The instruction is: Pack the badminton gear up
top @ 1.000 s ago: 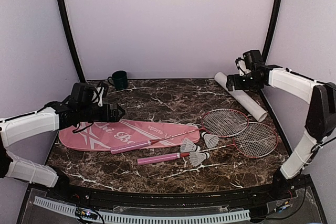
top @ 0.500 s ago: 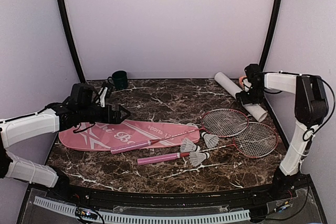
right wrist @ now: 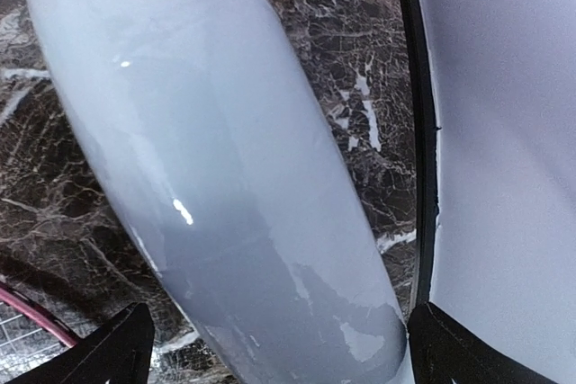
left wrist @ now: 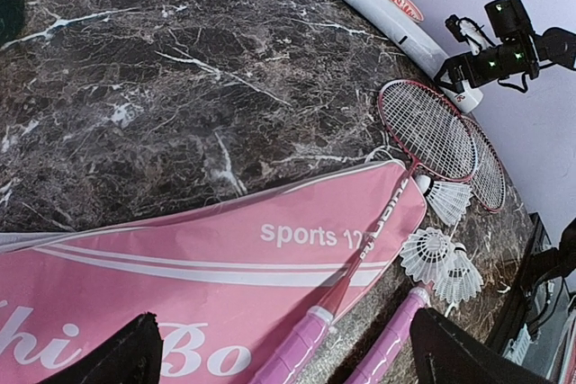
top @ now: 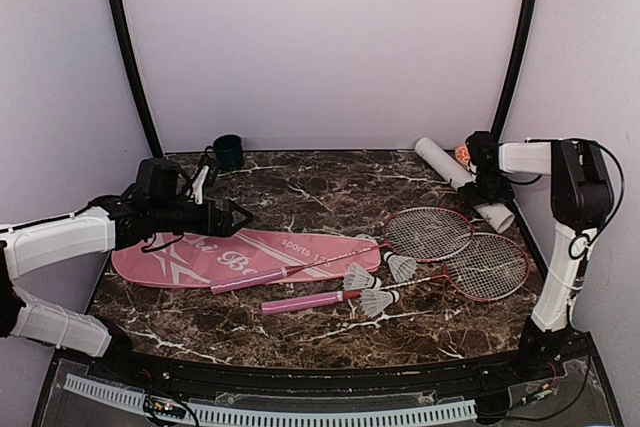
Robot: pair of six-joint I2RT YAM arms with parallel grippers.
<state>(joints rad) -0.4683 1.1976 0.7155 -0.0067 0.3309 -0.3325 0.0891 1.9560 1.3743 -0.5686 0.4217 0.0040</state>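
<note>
The pink racket bag [top: 240,257] lies flat at the left, lettering up; it also fills the left wrist view [left wrist: 180,267]. Two red-framed rackets [top: 428,234] [top: 485,267] lie at the right, one pink handle [top: 250,280] on the bag, the other [top: 300,302] on the table. Three white shuttlecocks [top: 402,268] [top: 358,277] [top: 377,302] lie between them. My left gripper [top: 240,215] [left wrist: 288,361] hovers open over the bag. The long white tube [top: 455,175] [right wrist: 234,177] lies at the back right. My right gripper [top: 490,190] [right wrist: 283,348] is open, its jaws either side of the tube's near end.
A dark green mug [top: 228,152] stands at the back left. A small orange patterned bowl [top: 462,154] sits behind the tube by the right black frame post [top: 515,57]. The table's right edge [right wrist: 423,177] runs close beside the tube.
My right gripper has come down from above the tube's far half to its near end and now straddles it. My left gripper has shifted slightly right over the bag.
</note>
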